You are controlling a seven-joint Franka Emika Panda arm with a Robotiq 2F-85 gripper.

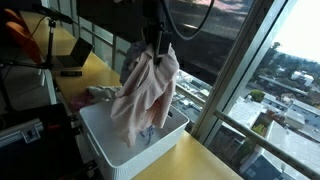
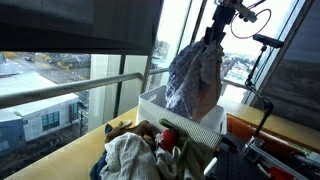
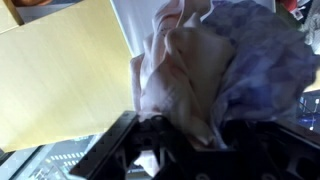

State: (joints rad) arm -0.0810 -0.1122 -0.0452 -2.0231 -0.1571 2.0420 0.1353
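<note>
A pinkish, pale patterned cloth (image 1: 145,90) hangs in folds from my gripper (image 1: 155,42), its lower end dipping into a white rectangular bin (image 1: 108,152) on the yellow table. From the opposite side the cloth (image 2: 195,80) looks blue-grey, dangling under the gripper (image 2: 213,38) over the bin (image 2: 190,126). In the wrist view the bunched cloth (image 3: 190,70) fills the space between the dark fingers of the gripper (image 3: 185,125), which are opening at its top. The bin's inside is mostly hidden by the fabric.
A heap of other clothes (image 2: 140,150) lies on the yellow table (image 1: 205,160) beside the bin, also visible behind it as a clothes heap (image 1: 98,95). Tall windows with a metal rail (image 2: 70,95) border the table. A tripod stand (image 2: 262,60) is close to the arm.
</note>
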